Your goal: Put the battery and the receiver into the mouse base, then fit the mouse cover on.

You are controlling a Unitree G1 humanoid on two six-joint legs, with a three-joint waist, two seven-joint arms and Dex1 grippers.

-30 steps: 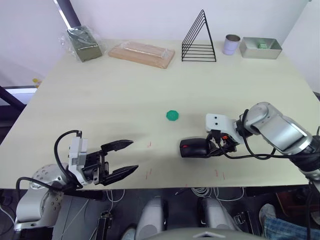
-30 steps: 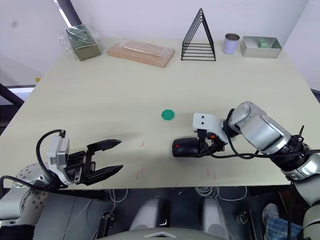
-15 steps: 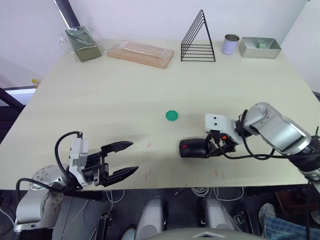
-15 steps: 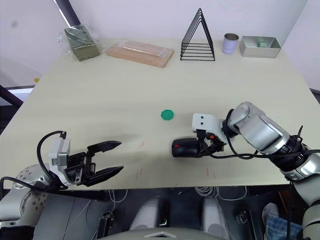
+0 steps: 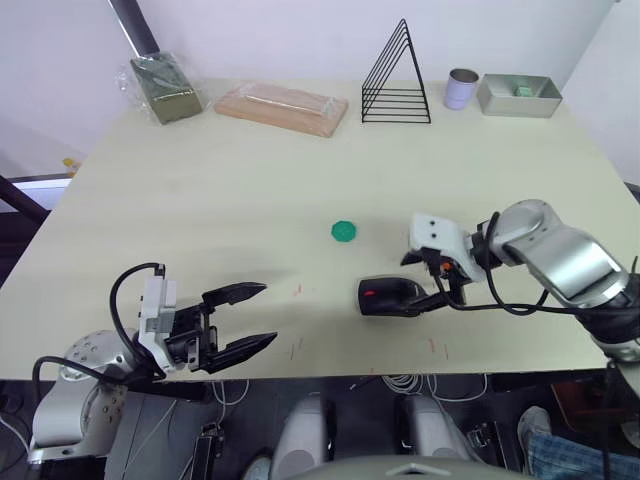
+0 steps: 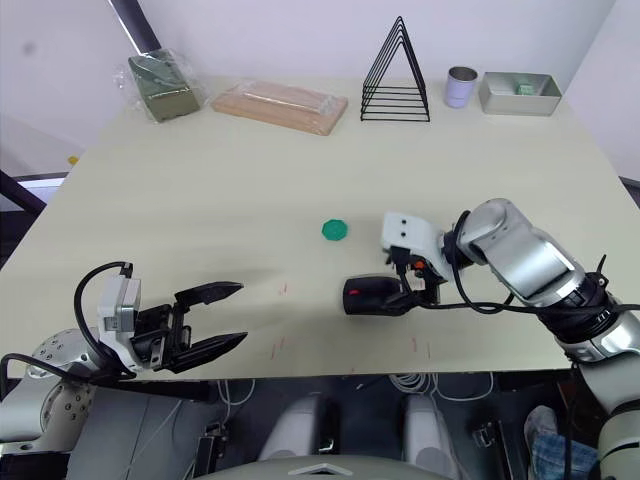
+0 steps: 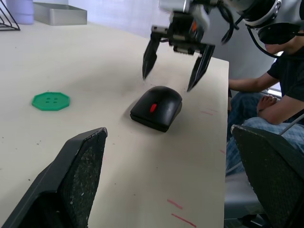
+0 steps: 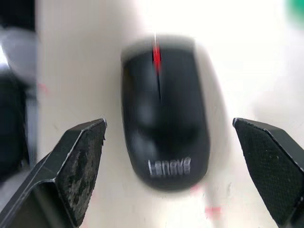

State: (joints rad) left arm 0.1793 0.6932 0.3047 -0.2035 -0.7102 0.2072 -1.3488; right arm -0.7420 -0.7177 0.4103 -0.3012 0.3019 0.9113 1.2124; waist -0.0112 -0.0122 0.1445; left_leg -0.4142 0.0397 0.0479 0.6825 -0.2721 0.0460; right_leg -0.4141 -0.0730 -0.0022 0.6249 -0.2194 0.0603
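The right tool (image 5: 428, 283) hangs spread wide just above the rear of a closed black Lenovo mouse (image 5: 390, 297), at lower right of centre in the left eye view, its two black fingers (image 7: 150, 58) straddling the shell without touching it. The mouse cover (image 8: 164, 111) sits seated on the body, a red scroll wheel showing at the nose, so the assembly reads as finished or nearly so.

The mouse looks light, rigid and glossy, and probably slick under hard finger pads; a grip across its flanks near the waist, where the sides run closest to parallel, seems the safest hold, while pressing on the domed top would likely make it skate across the pale surface (image 5: 250, 200).

At lower left, the left tool (image 5: 245, 317) rests spread and empty over the near edge, well apart from the mouse. A green round disc (image 5: 344, 231) lies near the mouse, toward the frame's centre.

The battery, the receiver and the mouse base compartments lie beneath the cover and cannot be checked; whether the cover is fully latched cannot be told either. A seated person (image 7: 285, 90) appears at the right edge of the left wrist view, partly cut off.
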